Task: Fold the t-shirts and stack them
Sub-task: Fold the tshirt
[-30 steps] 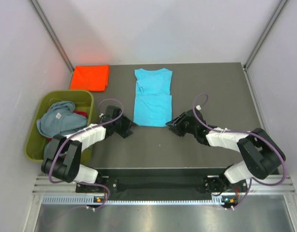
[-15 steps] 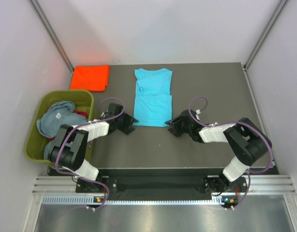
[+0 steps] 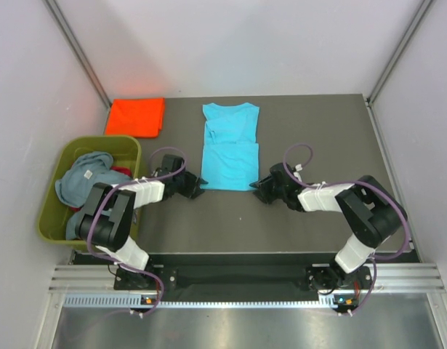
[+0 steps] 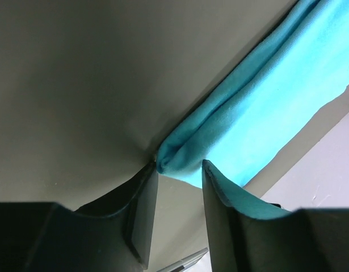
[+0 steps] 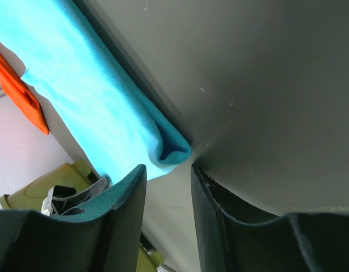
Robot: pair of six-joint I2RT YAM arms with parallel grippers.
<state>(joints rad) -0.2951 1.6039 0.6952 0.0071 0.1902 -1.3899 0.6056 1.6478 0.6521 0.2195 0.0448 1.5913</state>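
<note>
a: top view first. where is the work laid?
b: turquoise t-shirt (image 3: 230,145) is spread flat mid-counter (image 3: 317,138), sides already folded in. orange-red t-shirt (image 3: 136,116) is seen folded at the far left. grey-blue t-shirt (image 3: 83,185) is heaped in the tub (image 3: 107,139). left fingers (image 3: 196,187) and right fingers (image 3: 258,187) are set low at the near hem.
a: any writing?
b: a white tag (image 3: 87,174) is noted on the grey-blue one, but nothing can be read.
a: left wrist view?
b: fingers are parted. near-left corner (image 4: 177,156) is lodged at their mouth, not pinched. risk judged: if closed shallow, only one layer may be caught and the fold spilled on lifting.
a: right wrist view?
b: parted likewise. near-right corner (image 5: 173,150) lies just ahead of the tips. if it is missed, or one side is raised sooner, the hem could be dragged askew.
</note>
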